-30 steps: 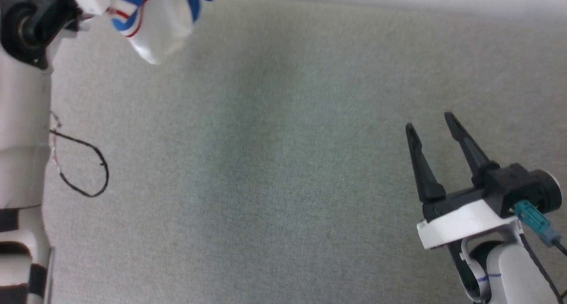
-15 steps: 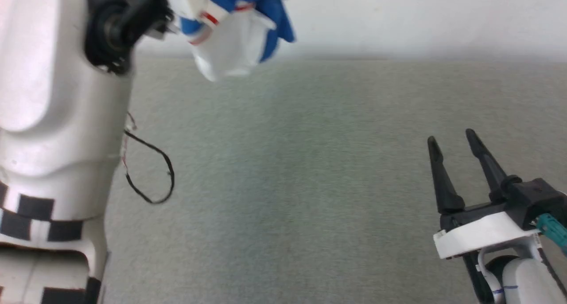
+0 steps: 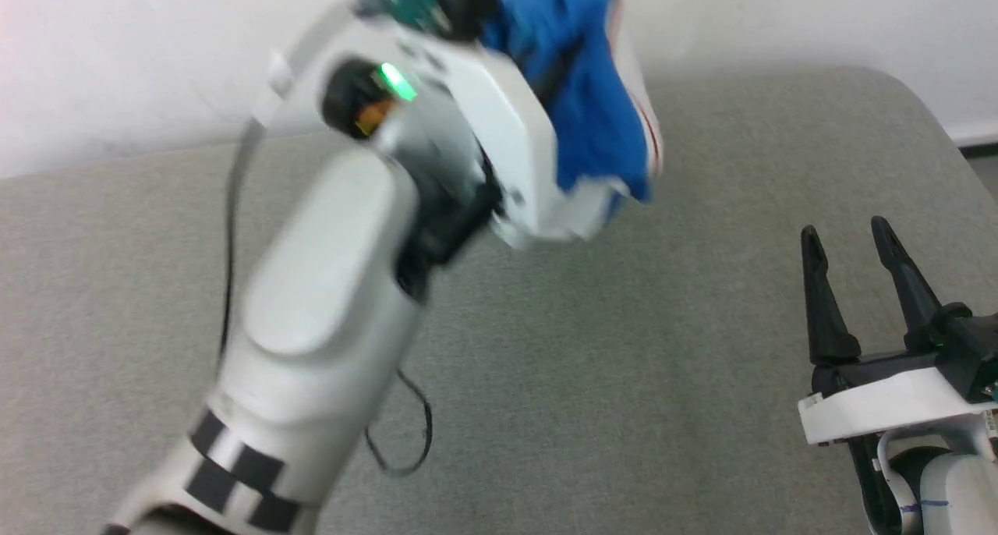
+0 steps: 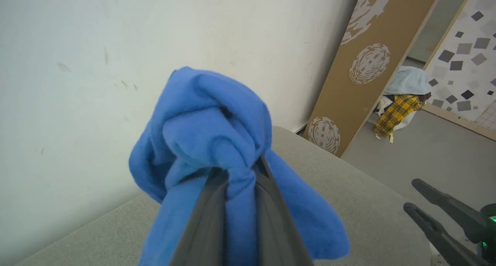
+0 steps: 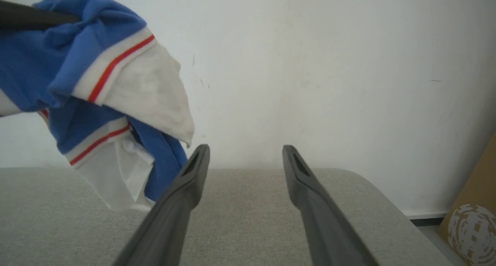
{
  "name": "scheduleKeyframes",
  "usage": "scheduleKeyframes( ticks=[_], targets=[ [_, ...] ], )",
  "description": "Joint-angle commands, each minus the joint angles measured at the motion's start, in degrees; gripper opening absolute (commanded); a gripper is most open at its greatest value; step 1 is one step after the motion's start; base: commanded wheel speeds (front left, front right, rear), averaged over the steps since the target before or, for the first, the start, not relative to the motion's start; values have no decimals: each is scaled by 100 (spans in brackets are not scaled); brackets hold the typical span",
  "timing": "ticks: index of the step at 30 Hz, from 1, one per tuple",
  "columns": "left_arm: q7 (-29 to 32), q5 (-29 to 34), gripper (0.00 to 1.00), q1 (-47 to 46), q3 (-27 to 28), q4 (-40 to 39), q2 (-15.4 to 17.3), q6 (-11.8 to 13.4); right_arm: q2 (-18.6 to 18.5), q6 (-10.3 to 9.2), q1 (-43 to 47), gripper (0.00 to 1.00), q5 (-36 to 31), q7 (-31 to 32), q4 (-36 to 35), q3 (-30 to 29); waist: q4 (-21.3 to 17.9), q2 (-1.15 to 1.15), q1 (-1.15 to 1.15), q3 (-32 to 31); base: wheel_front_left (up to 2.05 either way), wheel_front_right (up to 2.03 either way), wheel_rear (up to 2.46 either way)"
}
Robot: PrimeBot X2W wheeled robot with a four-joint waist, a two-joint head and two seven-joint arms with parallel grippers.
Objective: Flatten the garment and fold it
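The garment (image 3: 592, 122) is up in the air, at about 12 o'clock in the head view. It is bunched into a blue ball, with a white sleeve and red-striped trim hanging below, and no part of it seems to touch the grey desk (image 3: 624, 379). The fingers of the left gripper (image 4: 240, 169) are pressed nearly together and pinch a thick fold of the blue cloth. The right gripper (image 3: 846, 235) is low at 4 o'clock, its fingers spread wide and holding nothing. The main danger, in my opinion, is the single pinch. The cloth is held in one small place, so a quick swing may pull it out, and it could drop near the far edge, beside the wall. Also, if it is put down as a bundle, the layers will be twisted, and the right fingers may catch two layers instead of one hem
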Motion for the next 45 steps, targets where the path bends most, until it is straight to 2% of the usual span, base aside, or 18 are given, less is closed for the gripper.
scheduleKeyframes(
  ticks=[1, 7, 15, 16, 17, 18, 23, 28, 33, 40, 42, 45],
  targets=[
    [-115, 95, 0, 195, -89, 60, -14, -28, 18, -11, -9, 100, 33, -31, -31, 15, -159, -1, 0, 199, 0, 0, 0],
    [-750, 623, 0, 917, -784, 740, -113, 59, 18, -11, -117, 100, 96, -77, -10, 109, -227, -1, 0, 535, 0, 0, 0],
    [-1157, 356, 0, 1659, -1273, 1640, -264, 62, 18, -11, -198, 100, 66, -67, 81, 227, -94, -1, 0, 748, 0, 0, 0],
    [-1191, 304, 24, 1695, -1331, 1715, -272, 61, 18, -11, -205, 100, 60, -63, 97, 242, -66, -1, 0, 742, 0, 0, 0],
    [-1239, 247, 75, 1720, -1379, 1780, -278, 64, 18, -11, -211, 100, 54, -57, 115, 258, -36, -1, 0, 728, 0, 0, 0],
    [-1309, 175, 100, 1736, -1414, 1821, -281, 80, 18, -11, -217, 100, 50, -51, 134, 276, -8, -1, 0, 700, 0, 0, 0],
    [-1799, -326, 100, 1667, -1490, 1670, -285, 196, 18, -11, -175, 100, 25, -21, 216, 303, 153, -1, 0, 440, 0, 0, 0],
    [-2471, -577, 100, 1618, -1045, 1305, -205, 346, 18, -11, -28, 100, 14, 42, 237, 310, 252, -1, 0, 119, 0, 0, 0],
    [-3204, -611, 100, 2042, -389, 502, 417, 689, 18, -11, 187, 100, 15, 118, 199, 294, 294, -1, 0, -56, 0, 0, 0],
    [-3892, -383, 100, 3393, 461, -951, 1407, 1377, 18, -11, 419, 100, 6, 213, 133, 213, 297, -1, 0, -48, 0, 0, 0],
    [-3971, -169, 100, 3857, 665, -1359, 1600, 1614, 18, -11, 463, 100, 13, 229, 120, 203, 301, -1, 0, -27, 0, 0, 0],
    [-4017, 193, 100, 4524, 878, -1898, 1700, 1912, 18, -11, 533, 100, 25, 247, 108, 190, 336, -1, 0, 18, 0, 0, 0]
  ],
)
